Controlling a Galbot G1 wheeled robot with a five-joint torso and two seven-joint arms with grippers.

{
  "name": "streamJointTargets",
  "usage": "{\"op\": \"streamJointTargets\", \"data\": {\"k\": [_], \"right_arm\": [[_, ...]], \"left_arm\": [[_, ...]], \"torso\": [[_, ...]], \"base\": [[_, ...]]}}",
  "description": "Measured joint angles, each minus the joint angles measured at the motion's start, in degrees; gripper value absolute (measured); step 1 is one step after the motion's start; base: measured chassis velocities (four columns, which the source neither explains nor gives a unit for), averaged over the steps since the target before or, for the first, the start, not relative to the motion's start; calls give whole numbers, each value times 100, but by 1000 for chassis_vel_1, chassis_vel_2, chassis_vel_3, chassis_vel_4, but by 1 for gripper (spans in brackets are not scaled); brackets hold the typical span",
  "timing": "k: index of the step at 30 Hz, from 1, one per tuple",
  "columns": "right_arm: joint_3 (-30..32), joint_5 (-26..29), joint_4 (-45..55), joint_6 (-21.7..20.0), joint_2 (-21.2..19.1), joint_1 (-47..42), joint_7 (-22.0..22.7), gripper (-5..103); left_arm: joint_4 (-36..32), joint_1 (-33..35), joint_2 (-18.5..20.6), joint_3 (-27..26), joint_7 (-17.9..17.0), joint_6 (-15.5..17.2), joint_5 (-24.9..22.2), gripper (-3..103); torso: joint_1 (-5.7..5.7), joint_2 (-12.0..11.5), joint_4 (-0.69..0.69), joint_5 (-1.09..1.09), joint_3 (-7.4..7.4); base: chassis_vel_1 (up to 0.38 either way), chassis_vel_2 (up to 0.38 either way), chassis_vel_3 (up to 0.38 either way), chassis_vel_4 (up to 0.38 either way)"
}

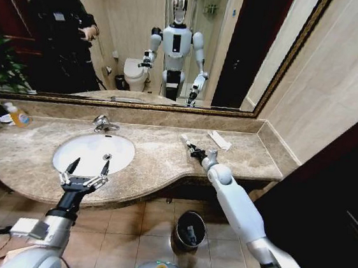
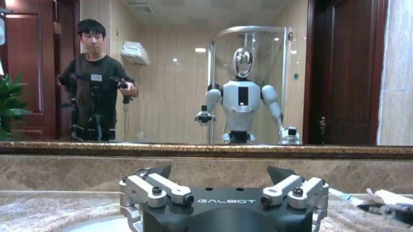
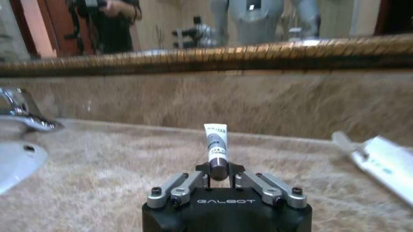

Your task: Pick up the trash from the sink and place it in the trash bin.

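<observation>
Two grippers are at work over the beige marble countertop (image 1: 157,154). The right gripper (image 1: 194,151) lies low on the counter to the right of the basin, its black fingers (image 3: 200,169) closed narrowly on the dark cap end of a small white tube with blue marks (image 3: 215,140); the tube sticks out ahead of the fingertips toward the back wall, and in the head view it shows as a pale stub (image 1: 185,138) just past the gripper. Near it, further right on the counter, lies a flat white packet (image 1: 219,139), apart from the gripper; the right wrist view shows that packet (image 3: 380,159) resting flat on the marble. The left gripper (image 1: 85,174) hovers at the front rim of the white oval sink (image 1: 94,152), its fingers (image 2: 150,186) spread wide and holding nothing. The chrome faucet (image 1: 103,123) stands behind the basin. On the tiled floor below the counter sits the small round black trash bin with a shiny rim (image 1: 190,228).
</observation>
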Motion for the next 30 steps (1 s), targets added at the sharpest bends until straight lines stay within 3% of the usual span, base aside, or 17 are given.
{"op": "streamJointTargets", "data": {"k": [15,18,23,30], "right_arm": [[791,400,2748,-45,-913,-2465,529,17],[1301,351,3299,-53,-1192,-3352,447,17],[1812,130,3723,10,-1204,-4223,123,17],[2139,-482,3945,388,-786,-5369,-297,17]], "left_arm": [[0,0,0,0,0,0,0,100],[0,0,0,0,0,0,0,100],[0,0,0,0,0,0,0,100],[0,0,0,0,0,0,0,100]], "torso": [[-1,0,-1,1,0],[-1,0,-1,2,-1],[-1,0,-1,0,-1],[-1,0,-1,0,0]], "base": [[0,0,0,0],[0,0,0,0],[0,0,0,0],[0,0,0,0]]}}
